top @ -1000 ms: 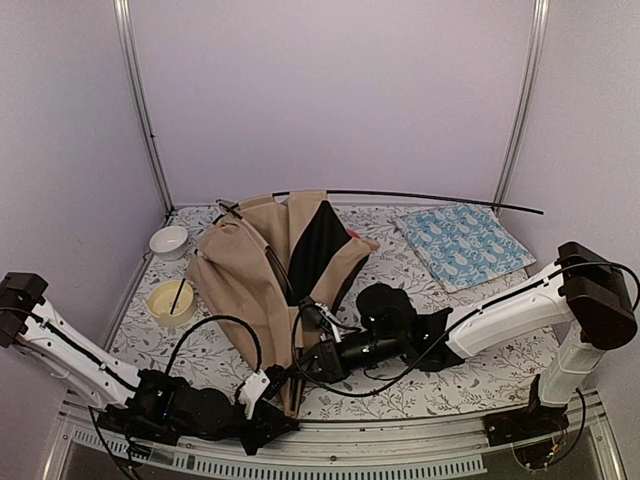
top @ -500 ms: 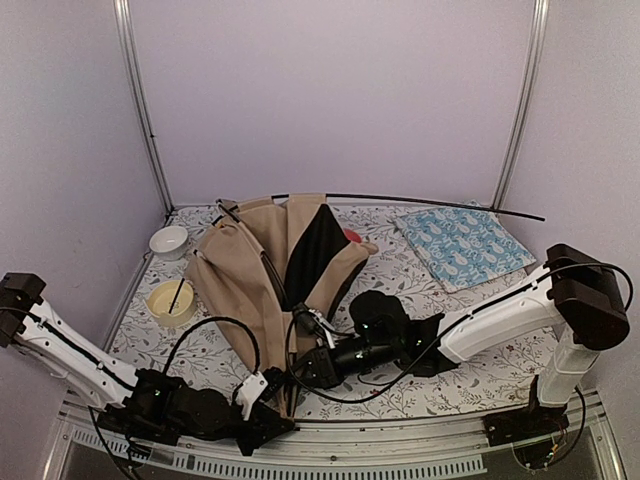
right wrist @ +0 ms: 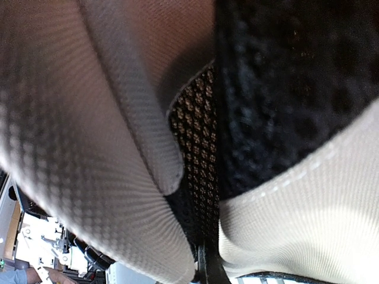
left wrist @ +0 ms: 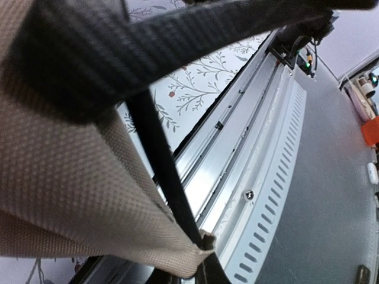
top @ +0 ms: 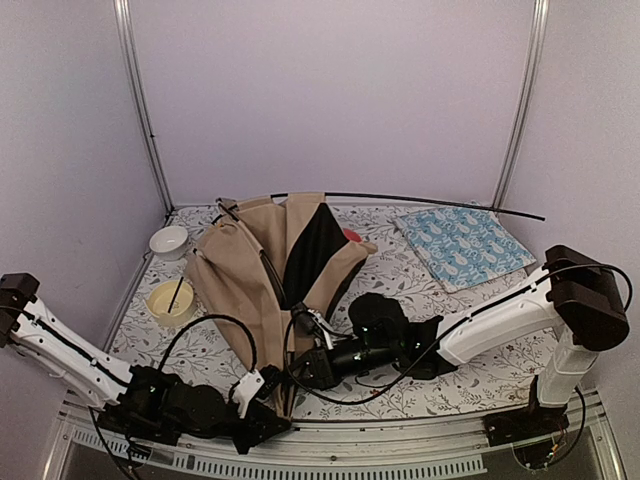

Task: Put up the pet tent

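Observation:
The pet tent point(top: 255, 270) lies half collapsed on the table's left middle, tan canvas with a black inner panel. One thin black pole point(top: 430, 204) sticks out far to the right. My left gripper point(top: 262, 387) is at the tent's near corner, low by the table's front edge. In the left wrist view it point(left wrist: 201, 269) is shut on that tan corner point(left wrist: 77, 177), where a black pole point(left wrist: 160, 160) ends. My right gripper point(top: 302, 368) is just to the right of it. In the right wrist view it point(right wrist: 204, 269) is shut on the black mesh trim point(right wrist: 195, 148) between tan folds point(right wrist: 71, 118).
A blue patterned cushion point(top: 465, 245) lies at the back right. A yellow bowl point(top: 172, 300) and a white bowl point(top: 169, 241) stand at the left, close to the tent. The metal front rail point(left wrist: 284, 136) runs right beside the left gripper.
My right gripper has drawn the tent's edge a little left and toward the front. The left gripper has barely moved. The long pole's tip has dipped a touch.

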Tool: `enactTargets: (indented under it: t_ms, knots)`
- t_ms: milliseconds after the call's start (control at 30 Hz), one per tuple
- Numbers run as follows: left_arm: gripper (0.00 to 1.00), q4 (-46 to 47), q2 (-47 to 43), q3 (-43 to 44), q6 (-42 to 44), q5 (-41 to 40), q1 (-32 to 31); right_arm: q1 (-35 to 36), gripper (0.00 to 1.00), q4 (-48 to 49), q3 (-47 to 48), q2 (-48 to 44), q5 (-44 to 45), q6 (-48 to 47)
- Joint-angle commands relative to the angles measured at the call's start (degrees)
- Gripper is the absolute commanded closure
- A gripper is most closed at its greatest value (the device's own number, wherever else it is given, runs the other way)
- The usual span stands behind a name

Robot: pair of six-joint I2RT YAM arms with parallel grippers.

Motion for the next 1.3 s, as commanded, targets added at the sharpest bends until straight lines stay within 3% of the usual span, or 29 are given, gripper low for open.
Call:
enactTargets:
  t_ms: [0,67,200,367,567,667,867,1033,1267]
  knots:
    - [0.79,-0.8,-1.3,0.6,-0.6,10.3,-0.9,-1.5,1.00,5.4,1.5,1.1,9.3,3.3]
    - [0.67,-2.7,-2.1,1.5,-0.8,9.4,-0.8,-1.1,1.00,5.2,0.9,0.9,9.4,3.5]
    - [0.56,-6.8,-4.5,3.1,-1.0,6.7,-0.8,-1.0,1.00,5.3,-0.7,0.7,9.5,4.0]
    - [0.56,-11.7,-9.8,3.7,-2.6,2.2,-0.8,-0.9,1.00,4.5,-2.6,-0.6,11.4,3.9]
    - [0.62,-27.3,-19.2,3.7,-10.5,-8.3,-0.4,-1.1,1.00,3.5,-2.6,-1.7,12.6,3.2]
    - [0.61,-27.0,-22.2,2.1,-9.3,-8.6,-0.3,-1.1,1.00,3.1,-1.4,-2.1,11.9,3.2]
    - [0.52,-24.1,-16.2,2.9,-5.3,-10.6,-0.4,-1.7,1.00,-0.7,4.1,-2.7,10.5,2.9]
    - [0.51,-26.6,-9.1,6.1,-6.6,-20.9,-0.4,-2.5,1.00,-2.5,8.0,-2.4,9.0,3.0]
    - [0.51,-26.0,-8.6,6.7,-7.0,-33.9,-0.4,-3.0,1.00,-4.3,11.5,-2.3,8.0,3.9]
